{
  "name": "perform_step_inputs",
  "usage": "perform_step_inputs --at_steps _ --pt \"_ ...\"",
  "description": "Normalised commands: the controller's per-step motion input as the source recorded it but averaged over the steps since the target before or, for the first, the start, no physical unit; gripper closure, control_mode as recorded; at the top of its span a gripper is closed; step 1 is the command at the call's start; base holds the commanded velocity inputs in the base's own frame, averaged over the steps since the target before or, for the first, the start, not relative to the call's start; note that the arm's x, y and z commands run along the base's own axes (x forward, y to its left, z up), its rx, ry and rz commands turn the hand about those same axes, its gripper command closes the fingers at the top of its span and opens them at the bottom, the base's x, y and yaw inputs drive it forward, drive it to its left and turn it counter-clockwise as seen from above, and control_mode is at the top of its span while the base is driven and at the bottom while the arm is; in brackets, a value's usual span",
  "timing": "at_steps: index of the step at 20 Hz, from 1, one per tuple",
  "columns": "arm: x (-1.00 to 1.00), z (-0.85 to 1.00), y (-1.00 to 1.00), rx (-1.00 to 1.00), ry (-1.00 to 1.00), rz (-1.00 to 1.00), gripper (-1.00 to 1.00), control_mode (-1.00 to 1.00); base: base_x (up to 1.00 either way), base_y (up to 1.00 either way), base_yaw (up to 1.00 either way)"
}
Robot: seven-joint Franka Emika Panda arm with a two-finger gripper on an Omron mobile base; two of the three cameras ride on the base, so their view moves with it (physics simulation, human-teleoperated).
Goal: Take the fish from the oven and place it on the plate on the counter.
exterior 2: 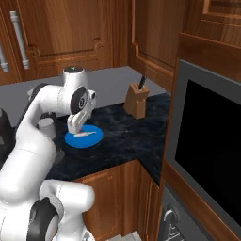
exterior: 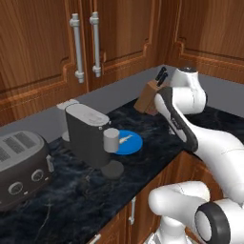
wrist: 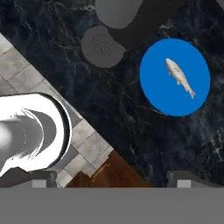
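Hovering wide-jawed and empty above the tabletop [wrist: 109, 113], the end effector [wrist: 113, 177] is leaving the fish [wrist: 179, 77] lying on the plate [wrist: 153, 83] at two o'clock, so lifting straight away avoids nudging it.

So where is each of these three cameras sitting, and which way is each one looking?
Left base view: behind the arm's left, facing the glossy black counter, dark grey coffee machine and round blue plate; white arm at right.
Right base view: behind its right, facing the plate with the pale fish and the oven's dark door; arm at left.
Hand view: straight down on plate and fish; open jaws at bottom.
All share the plate.
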Motion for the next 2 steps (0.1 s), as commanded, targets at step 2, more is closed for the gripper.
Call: perform_step_inputs --at_steps 2 --pt "-0.90 0.46 0.00 0.04 0.10 -0.38 -1.00 -1.00 0.00 0.00 0.00"
